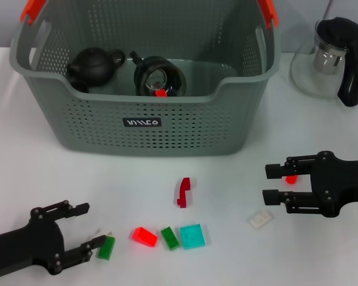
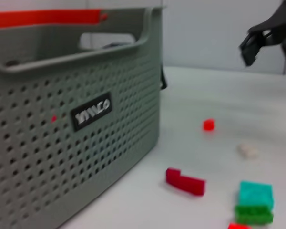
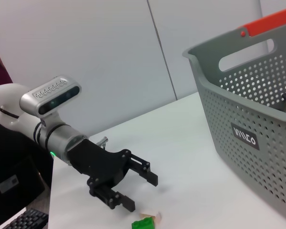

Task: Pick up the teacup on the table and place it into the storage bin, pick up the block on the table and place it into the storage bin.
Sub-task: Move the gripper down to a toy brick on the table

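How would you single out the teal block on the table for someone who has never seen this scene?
Start at the storage bin and come toward the robot across the table to the row of small blocks between the two grippers. The teal block ends that row on the robot's right, beside a dark green block; it is the only teal one, flat and square.

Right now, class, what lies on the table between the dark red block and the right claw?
In the head view, bare white table lies between the dark red block and the open right claw; a small red piece lies on the table below its fingers.
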### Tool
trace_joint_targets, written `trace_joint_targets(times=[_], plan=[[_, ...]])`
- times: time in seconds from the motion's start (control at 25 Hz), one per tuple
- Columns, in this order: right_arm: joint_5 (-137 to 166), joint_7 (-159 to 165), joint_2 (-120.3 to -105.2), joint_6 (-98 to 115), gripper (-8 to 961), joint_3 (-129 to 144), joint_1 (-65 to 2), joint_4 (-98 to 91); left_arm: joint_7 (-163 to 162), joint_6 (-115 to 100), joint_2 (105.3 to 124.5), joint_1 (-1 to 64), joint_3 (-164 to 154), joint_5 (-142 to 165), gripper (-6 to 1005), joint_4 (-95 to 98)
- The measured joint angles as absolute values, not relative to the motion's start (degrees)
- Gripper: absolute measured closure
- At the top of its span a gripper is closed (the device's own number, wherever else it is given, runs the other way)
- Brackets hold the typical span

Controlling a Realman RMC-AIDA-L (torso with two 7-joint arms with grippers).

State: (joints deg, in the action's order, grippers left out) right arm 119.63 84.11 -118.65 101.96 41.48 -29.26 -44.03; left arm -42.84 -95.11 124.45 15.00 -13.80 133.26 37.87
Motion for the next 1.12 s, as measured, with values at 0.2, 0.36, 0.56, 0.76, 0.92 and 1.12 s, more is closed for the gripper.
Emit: trace_joint_targets(times=[0.2,0.36,0.56,0.76,0.92,1.12], plan=[[119.63,84.11,-118.65,101.96,361,41.48,-29.27,-44.03,-41.21,-92.74,124.51,14.55,-13.82,133.54,327,36.45],[119.62,84.11,-118.58,101.95,361,41.48,-29.25,-44.03,-40.04,-90.68,124.50,14.56,-13.75,133.57,327,34.68],[119.62,84.11,-118.56,101.95,360,41.48,-29.21,-44.03,-39.88,-88.59,124.45,14.92,-13.69,133.33,328,33.71],[119.62,84.11,-118.56,101.95,360,41.48,-29.18,-44.03,-39.87,-87.91,124.45,14.99,-13.61,132.88,381,33.44],[119.62,84.11,-118.52,101.95,360,41.48,-29.21,-44.03,-39.85,-87.96,124.45,14.98,-13.54,132.88,451,33.63],[119.62,84.11,-118.48,101.95,360,41.48,-29.32,-44.03,-39.81,-88.43,124.39,14.85,-12.96,133.15,468,34.01]])
